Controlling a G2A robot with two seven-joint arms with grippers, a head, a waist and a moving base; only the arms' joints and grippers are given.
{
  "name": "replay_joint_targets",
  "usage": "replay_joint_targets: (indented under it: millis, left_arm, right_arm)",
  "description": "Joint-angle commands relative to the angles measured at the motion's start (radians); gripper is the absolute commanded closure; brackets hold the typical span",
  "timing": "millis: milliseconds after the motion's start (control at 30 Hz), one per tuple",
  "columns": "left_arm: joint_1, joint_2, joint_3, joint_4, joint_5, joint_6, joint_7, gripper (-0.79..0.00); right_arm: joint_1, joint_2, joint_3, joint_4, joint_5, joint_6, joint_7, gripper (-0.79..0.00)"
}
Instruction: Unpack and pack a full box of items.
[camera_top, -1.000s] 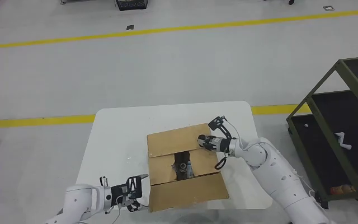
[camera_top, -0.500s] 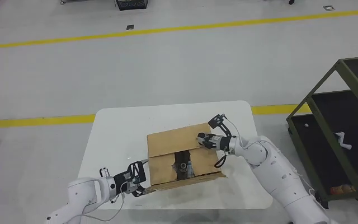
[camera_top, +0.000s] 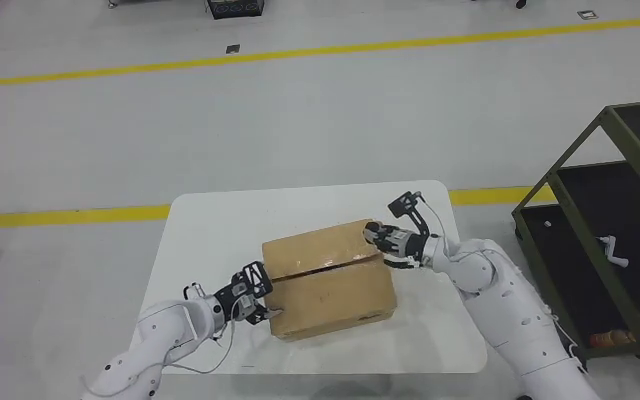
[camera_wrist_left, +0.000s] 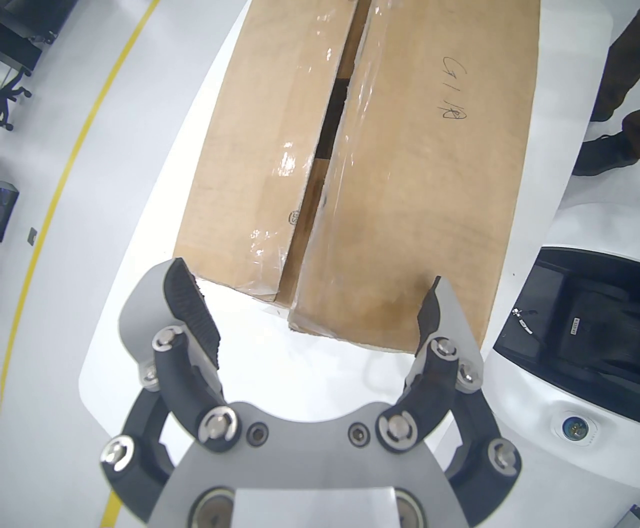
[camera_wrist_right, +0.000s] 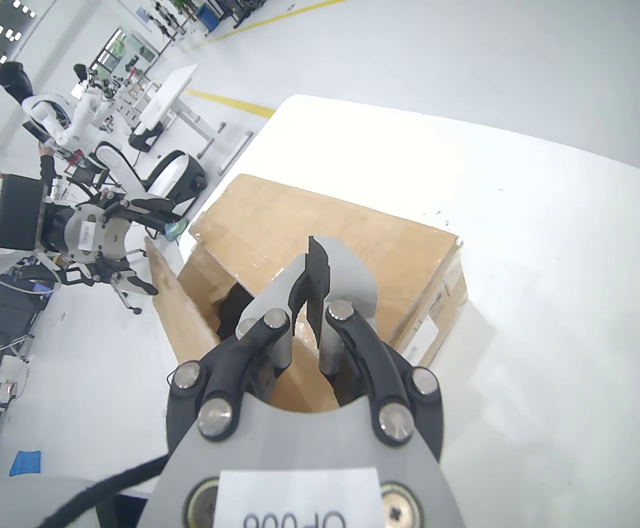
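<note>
- The cardboard box (camera_top: 325, 280) stands on the white worktop (camera_top: 210, 240), nearly shut on top.
- The left claw (camera_wrist_left: 305, 295) is apart at one end of it.
- The right claw (camera_wrist_right: 312, 280) is together at the other end.

A white table (camera_top: 210, 240) with rounded corners carries one brown cardboard box (camera_top: 330, 285), set near its middle, slightly toward the near edge, flaps folded down.
</note>
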Motion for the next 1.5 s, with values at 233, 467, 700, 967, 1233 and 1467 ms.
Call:
replay_joint_targets:
  millis: [233,467,700,967,1233,1467]
  left_arm:
    - [-0.024,-0.013,0.002,0.051,-0.046,0.038,-0.051,-0.785]
    - [-0.03,-0.019,0.0,0.071,-0.055,0.044,-0.066,-0.785]
    - [0.021,-0.008,-0.064,0.024,-0.123,0.006,-0.136,-0.785]
    - [0.165,0.02,-0.232,-0.104,-0.239,-0.043,-0.122,-0.785]
    - [0.315,0.017,-0.374,-0.218,-0.309,0.173,0.056,-0.785]
    - [0.371,0.01,-0.394,-0.265,-0.262,0.233,0.115,-0.785]
  right_arm:
    - [-0.013,-0.014,-0.077,-0.03,-0.006,0.003,0.006,0.0]
    - [0.01,-0.042,-0.167,0.057,-0.058,0.039,-0.065,0.0]
    - [0.027,-0.059,-0.195,0.103,-0.082,0.081,-0.133,0.0]
    - [0.021,-0.06,-0.177,0.093,-0.083,0.09,-0.151,0.0]
    - [0.019,-0.062,-0.173,0.097,-0.083,0.089,-0.143,0.0]
    - [0.022,-0.066,-0.174,0.103,-0.084,0.086,-0.135,0.0]
